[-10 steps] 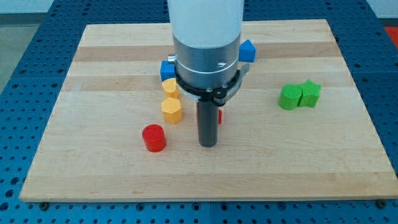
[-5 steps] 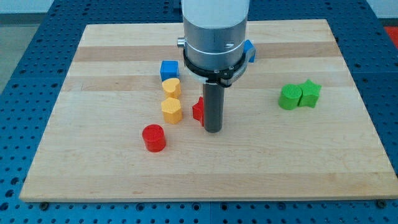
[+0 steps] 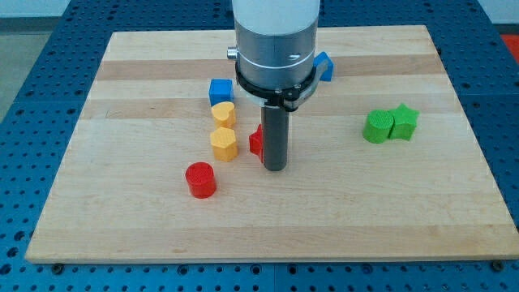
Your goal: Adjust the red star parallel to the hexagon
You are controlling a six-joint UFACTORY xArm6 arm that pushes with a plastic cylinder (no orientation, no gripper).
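Right now my tip (image 3: 275,168) presses the red star's (image 3: 256,143) right side, just right of the yellow hexagon (image 3: 223,143); no fingers here. Alignment looks nearly done, only fine nudging left.

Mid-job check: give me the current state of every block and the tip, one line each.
my tip: on the board, touching the red star's right side
red star: mostly hidden by the rod, beside the yellow hexagon
yellow hexagon: free
yellow heart: touching blue cube
red cylinder: upright, alone
green blocks: touching
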